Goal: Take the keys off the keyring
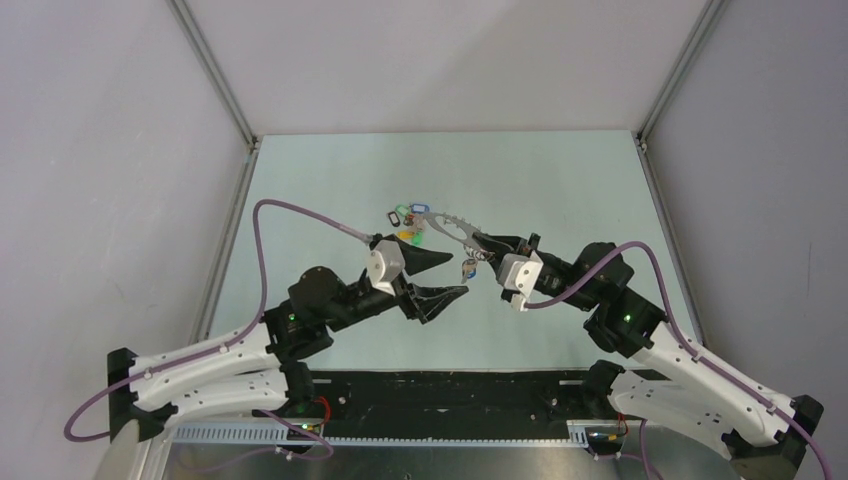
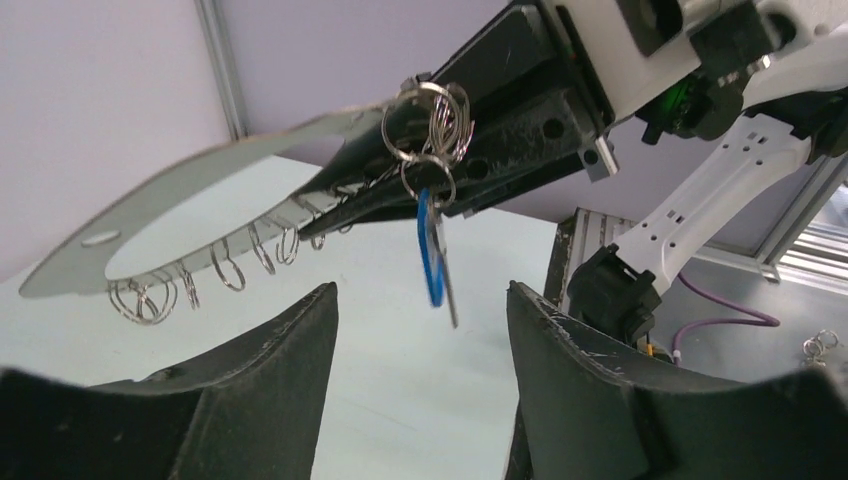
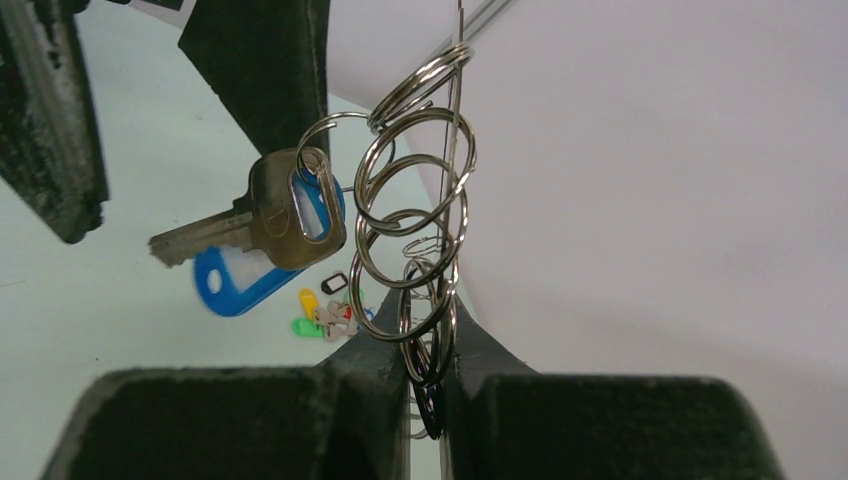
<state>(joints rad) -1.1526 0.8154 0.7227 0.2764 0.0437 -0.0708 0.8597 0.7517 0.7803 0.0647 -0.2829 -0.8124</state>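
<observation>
The keyring [image 1: 452,221], a pale flat oval loop fringed with small metal rings, is held above the table by my right gripper [image 1: 492,247], which is shut on its near end. In the right wrist view the gripper [image 3: 428,335] pinches the loop's edge among the rings [image 3: 412,185]. A brass key [image 3: 275,215] with a blue tag [image 3: 235,280] hangs from one ring. My left gripper [image 1: 455,277] is open, and the blue tag [image 2: 431,250] hangs just above the gap between its fingertips [image 2: 420,300]. The loop [image 2: 200,170] stretches left above them.
Several loose coloured tags, green, yellow, black and blue among them, lie on the table [image 1: 405,221] beyond the keyring; they also show in the right wrist view [image 3: 322,310]. Metal frame posts [image 1: 215,75] bound the table's sides.
</observation>
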